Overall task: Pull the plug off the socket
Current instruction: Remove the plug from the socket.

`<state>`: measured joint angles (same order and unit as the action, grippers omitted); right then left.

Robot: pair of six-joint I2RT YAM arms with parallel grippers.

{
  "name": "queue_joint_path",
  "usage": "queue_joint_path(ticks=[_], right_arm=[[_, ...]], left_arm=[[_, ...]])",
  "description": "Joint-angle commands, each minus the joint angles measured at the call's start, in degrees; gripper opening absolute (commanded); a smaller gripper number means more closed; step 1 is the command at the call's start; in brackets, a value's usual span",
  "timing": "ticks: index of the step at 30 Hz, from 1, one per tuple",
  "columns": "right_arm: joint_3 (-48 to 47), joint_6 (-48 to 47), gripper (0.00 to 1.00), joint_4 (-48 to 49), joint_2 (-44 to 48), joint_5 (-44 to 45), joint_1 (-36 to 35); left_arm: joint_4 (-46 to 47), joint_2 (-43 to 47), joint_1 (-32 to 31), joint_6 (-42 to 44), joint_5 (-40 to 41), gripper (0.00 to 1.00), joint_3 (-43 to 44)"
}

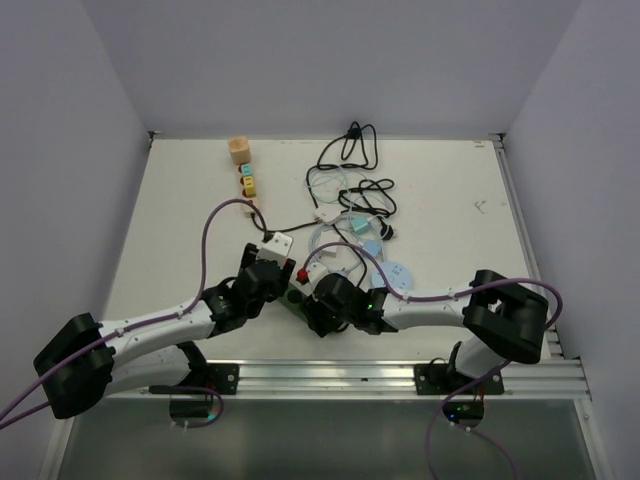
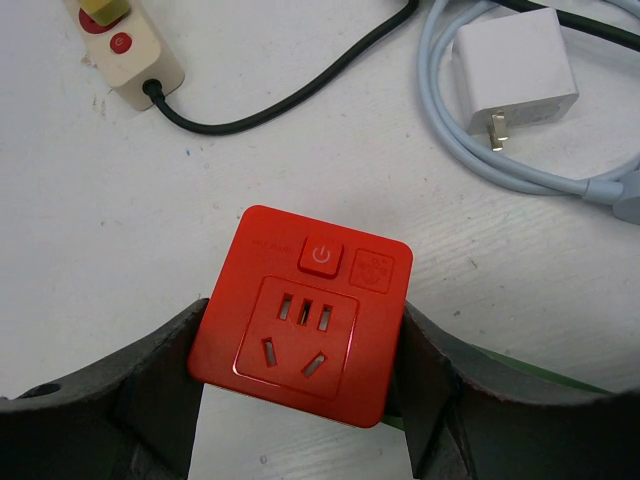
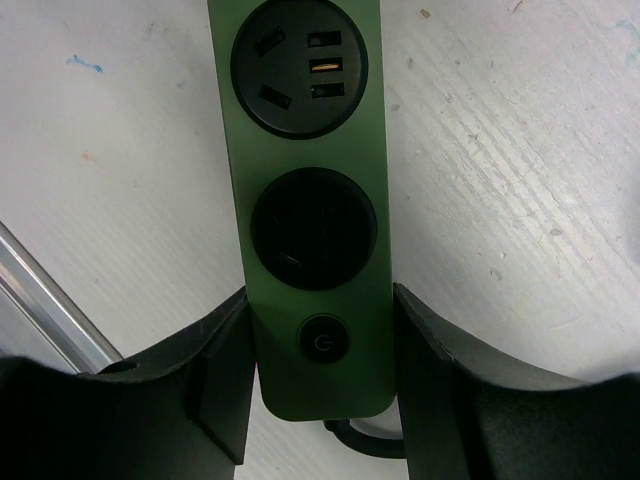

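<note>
**Both tools clamped: red adapter and green strip at near edge**

The left tool (image 2: 302,352) is pinching the red cube socket adapter (image 2: 305,310), one finger pressed on each side face. The adapter's face points up, showing its power button and pin holes. A sliver of green shows under its lower right corner. Whether its plug is seated in the strip cannot be determined.

The right tool (image 3: 320,345) is pinching the green power strip (image 3: 300,150) across its width, at the end that carries the power button. The two round sockets in that view are unoccupied.

Both items lie close to the near edge of the worktop (image 1: 450,200), slightly left of its middle.

Just beyond the adapter lie a cream power strip (image 2: 125,45) with its black cord (image 2: 290,100), a white charger (image 2: 515,65) and a pale blue cable (image 2: 480,150).
</note>
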<state>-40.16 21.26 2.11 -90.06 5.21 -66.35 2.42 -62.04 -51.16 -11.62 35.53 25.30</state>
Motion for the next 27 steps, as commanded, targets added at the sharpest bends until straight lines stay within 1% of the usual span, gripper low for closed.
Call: queue_joint_path(ticks=[1, 2, 3, 7, 8, 10, 11, 13, 14, 18, 21, 25, 26, 27], right_arm=[[2.63, 4.15, 0.00, -9.23, -5.47, -2.58, -0.27], [2.55, 4.14, 0.00, -9.32, -5.48, -2.49, -0.27], [2.54, 4.06, 0.00, -9.32, -5.65, -2.49, -0.27], [3.07, 4.23, 0.00, -8.97, -6.53, -2.40, -0.27], [3.16, 4.41, 0.00, -8.96, -6.88, -2.40, -0.27], [3.51, 4.49, 0.00, -8.61, -6.88, -2.31, -0.27], [3.60, 4.50, 0.00, -8.44, -6.97, -2.14, -0.27], [3.77, 4.58, 0.00, -8.17, -7.15, -2.22, -0.27], [3.86, 4.50, 0.00, -8.26, -7.15, -2.31, -0.27], [3.86, 4.41, 0.00, -7.74, -7.23, -2.66, -0.27], [3.60, 4.41, 0.00, -8.08, -6.88, -2.84, -0.19], [3.34, 4.23, 0.00, -9.31, -5.22, -2.75, -0.27], [3.34, 4.23, 0.00, -9.75, -4.95, -2.58, -0.27], [3.42, 4.32, 0.00, -9.76, -4.69, -2.66, -0.27]], left_arm=[[6.11, 0.86, -0.52, -2.08, 8.25, 0.00, 2.74], [5.41, 1.30, -0.44, -3.40, 7.81, 0.00, 2.91], [2.62, 1.57, -0.26, -4.80, 7.63, 0.00, 4.13], [-0.91, 2.71, 0.53, -8.67, 5.26, 0.00, 6.51], [-1.18, 3.24, 2.10, -9.29, 3.95, 0.00, 6.78], [-0.92, 5.69, 4.56, -11.05, -1.76, 0.00, 5.99], [-0.66, 6.40, 7.97, -11.41, -3.78, 0.00, 5.55], [-0.91, 6.85, 10.80, -11.41, -6.16, 0.00, 4.67], [-1.53, 6.58, 11.86, -11.41, -5.82, 0.00, 4.67], [-2.15, 5.62, 11.96, -12.20, -5.47, 0.00, 3.97], [0.47, 5.09, 11.96, -12.20, -6.87, 0.00, 2.74], [4.78, 6.05, 11.78, -9.40, -7.32, 0.00, 0.63], [5.31, 6.49, 11.69, -8.95, -6.71, 0.00, 0.02], [6.36, 6.93, 11.08, -8.69, -2.61, 0.00, -0.42]])
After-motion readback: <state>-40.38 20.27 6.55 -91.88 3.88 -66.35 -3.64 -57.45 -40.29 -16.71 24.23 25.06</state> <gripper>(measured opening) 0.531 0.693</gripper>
